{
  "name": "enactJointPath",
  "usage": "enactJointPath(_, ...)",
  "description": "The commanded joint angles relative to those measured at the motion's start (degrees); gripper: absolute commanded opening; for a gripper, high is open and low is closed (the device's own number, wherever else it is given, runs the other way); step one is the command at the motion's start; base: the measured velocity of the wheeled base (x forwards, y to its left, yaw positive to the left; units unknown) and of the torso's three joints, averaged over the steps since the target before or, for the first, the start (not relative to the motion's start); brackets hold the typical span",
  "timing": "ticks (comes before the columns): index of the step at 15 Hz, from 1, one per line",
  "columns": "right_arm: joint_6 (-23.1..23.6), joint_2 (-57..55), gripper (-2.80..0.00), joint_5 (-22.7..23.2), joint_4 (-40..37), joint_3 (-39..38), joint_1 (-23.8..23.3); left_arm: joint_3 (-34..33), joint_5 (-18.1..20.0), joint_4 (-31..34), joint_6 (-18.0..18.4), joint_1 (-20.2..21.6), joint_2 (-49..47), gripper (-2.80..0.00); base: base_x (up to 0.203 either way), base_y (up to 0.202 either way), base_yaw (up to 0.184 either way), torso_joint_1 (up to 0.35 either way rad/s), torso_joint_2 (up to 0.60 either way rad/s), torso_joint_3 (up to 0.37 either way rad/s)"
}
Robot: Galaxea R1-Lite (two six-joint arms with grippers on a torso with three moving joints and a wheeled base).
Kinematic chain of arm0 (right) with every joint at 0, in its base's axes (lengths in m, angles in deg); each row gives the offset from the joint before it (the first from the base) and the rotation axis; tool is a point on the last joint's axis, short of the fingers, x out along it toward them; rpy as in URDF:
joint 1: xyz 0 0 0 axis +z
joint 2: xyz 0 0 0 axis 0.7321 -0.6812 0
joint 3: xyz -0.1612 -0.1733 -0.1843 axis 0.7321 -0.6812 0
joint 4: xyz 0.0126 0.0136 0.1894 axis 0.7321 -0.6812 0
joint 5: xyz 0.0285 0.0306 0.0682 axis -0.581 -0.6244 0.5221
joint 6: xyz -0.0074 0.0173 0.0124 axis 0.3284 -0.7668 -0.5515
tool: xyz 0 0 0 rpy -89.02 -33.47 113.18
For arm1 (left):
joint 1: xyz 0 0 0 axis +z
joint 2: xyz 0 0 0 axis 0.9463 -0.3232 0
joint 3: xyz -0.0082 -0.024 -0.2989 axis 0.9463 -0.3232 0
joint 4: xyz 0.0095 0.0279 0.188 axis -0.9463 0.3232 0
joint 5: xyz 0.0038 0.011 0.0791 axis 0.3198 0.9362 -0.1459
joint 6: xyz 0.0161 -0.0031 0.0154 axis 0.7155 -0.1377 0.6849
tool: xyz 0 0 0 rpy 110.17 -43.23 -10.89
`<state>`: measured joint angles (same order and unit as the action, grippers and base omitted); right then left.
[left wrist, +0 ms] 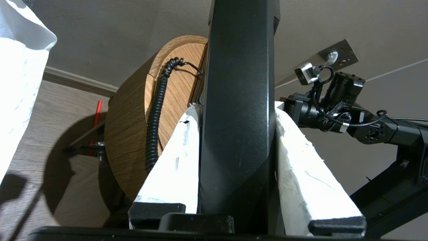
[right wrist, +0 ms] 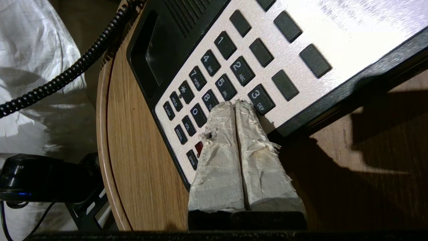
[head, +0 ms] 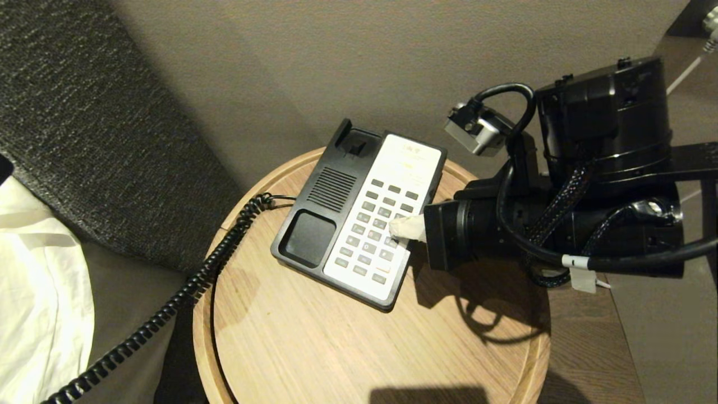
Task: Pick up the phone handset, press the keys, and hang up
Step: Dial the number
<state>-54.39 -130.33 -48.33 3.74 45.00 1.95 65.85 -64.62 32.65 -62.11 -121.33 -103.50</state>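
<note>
Status: I judge the job mid-way. Handset lifted, key-pressing in hand, hanging up left.

- One phone handset [left wrist: 239, 110], clamped between my left gripper [left wrist: 238, 157]'s taped fingers, off the base, away past 8 o'clock of the table.
- One phone base [head: 359, 219], cradle bare, at 12 o'clock on the one round wooden table [head: 314, 348].
- One right gripper [right wrist: 234, 105], fingers pressed together, tips on the keypad [right wrist: 214, 83] by the 6 and 9.
- One coiled cord [head: 185, 292], trailing to 8 o'clock.
</note>
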Motion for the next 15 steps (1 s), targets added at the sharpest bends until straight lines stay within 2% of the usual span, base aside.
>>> enactJointPath(1,0.0,-0.3,-2.8,-0.1,-0.1,-0.3,-0.1,0.0,-0.1,0.0,-0.2,0.0,0.0,-2.8,0.0,0.0,0.0,0.0,0.0,0.0)
enactJointPath(15,-0.1,2.8,-2.8,-0.7,-0.9,-0.9,-0.1,-0.6,0.1,0.7,-0.1,0.0,0.7,-2.8,0.0,0.0,0.0,0.0,0.0,0.0)
